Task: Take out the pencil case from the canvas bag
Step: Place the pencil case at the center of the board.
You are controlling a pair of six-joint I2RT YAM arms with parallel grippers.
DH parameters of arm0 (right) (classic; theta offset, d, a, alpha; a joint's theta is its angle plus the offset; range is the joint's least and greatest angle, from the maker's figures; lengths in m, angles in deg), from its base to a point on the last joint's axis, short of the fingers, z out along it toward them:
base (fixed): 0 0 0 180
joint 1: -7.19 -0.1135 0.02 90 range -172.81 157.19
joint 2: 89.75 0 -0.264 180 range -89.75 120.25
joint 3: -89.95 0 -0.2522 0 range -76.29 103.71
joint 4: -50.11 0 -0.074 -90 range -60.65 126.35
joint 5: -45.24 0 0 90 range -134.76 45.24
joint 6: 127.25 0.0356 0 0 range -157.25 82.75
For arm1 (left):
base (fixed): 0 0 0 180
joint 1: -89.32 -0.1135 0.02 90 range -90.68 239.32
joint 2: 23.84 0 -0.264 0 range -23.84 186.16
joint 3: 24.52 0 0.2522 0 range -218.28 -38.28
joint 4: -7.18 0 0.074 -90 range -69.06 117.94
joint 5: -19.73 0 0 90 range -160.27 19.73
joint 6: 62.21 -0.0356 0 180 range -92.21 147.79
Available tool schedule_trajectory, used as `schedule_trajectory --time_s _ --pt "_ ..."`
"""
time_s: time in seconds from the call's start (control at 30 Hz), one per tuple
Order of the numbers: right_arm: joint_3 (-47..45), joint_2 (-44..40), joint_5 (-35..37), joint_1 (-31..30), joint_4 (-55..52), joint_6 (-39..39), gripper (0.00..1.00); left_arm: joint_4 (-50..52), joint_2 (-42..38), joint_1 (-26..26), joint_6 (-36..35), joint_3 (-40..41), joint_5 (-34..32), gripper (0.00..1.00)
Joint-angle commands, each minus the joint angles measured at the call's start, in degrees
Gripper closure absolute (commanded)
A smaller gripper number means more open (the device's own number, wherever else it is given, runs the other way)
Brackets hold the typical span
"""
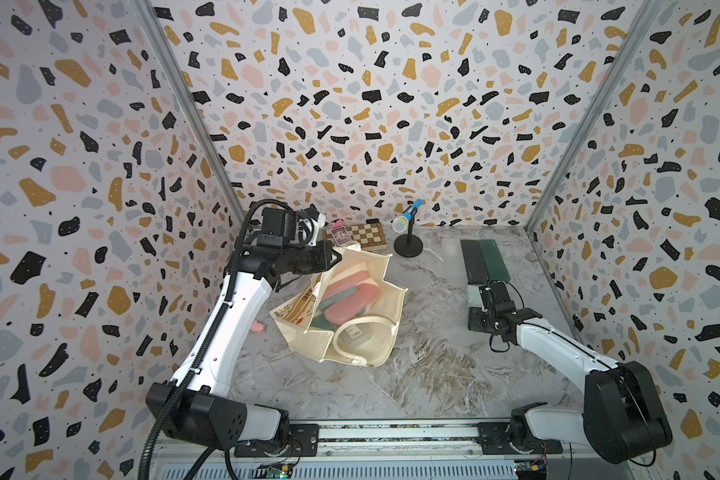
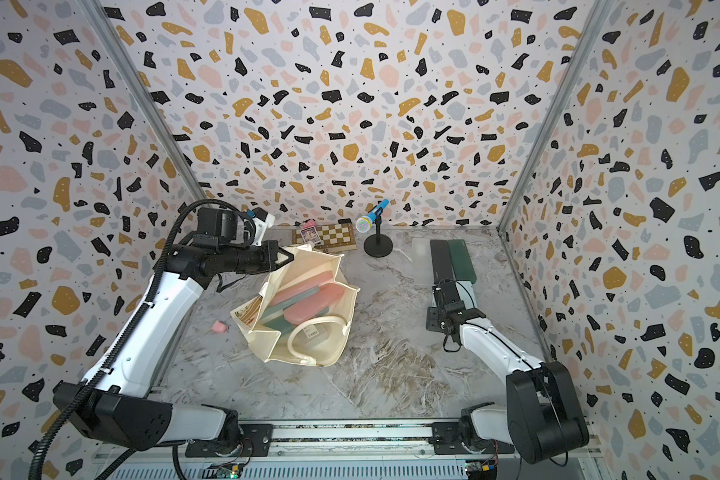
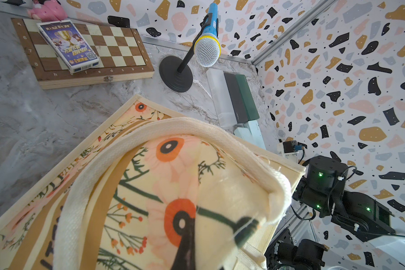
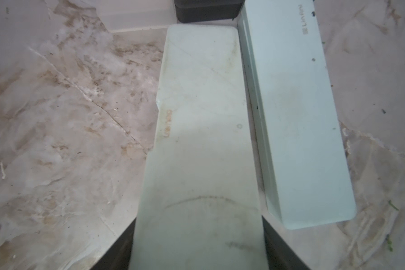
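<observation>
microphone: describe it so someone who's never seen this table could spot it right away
Start at the far edge of the marble table, by the back wall. Between the wooden chessboard and the row of dark cases a black round-based stand carries the microphone, tilted. Nothing else there has its blue handle, yellow ring and silver mesh head.

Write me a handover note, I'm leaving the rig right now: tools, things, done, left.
Left tool: shut on the canvas bag's far edge, holding its mouth open.
Right tool: closed on a pale pencil case, low at the table next to a pale blue case.
Done: that case is out of the bag.
Left: set it down and let go; pink cases and green cases lie in the bag, so more may need taking out.
</observation>
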Motion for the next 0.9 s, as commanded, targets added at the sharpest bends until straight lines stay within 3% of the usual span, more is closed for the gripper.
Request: schedule_trajectory --time_s 0.0,0.4,0.67,0.87 --pt "1.0 2.1 -2.5 1.0 -3.6 -0.5 0.44 -3.3 -0.8 0.2 -1.2 0.4 2.6 1.00" --pt "1.7 7.8 -2.4 2.0 -4.6 -0.6 0.35 -3.7 -0.9 0.1 -1.2 0.8 2.8 1.00" --pt "2.2 7.9 -0.4 2.1 -5.2 -0.2 0.15 -3.5 -0.5 0.1 -1.2 1.0 2.3 1.00" --pt "2.3 5.3 1.0 0.6 -5.2 0.2 0.13 -3.6 -0.7 0.1 -1.0 1.2 1.9 1.00"
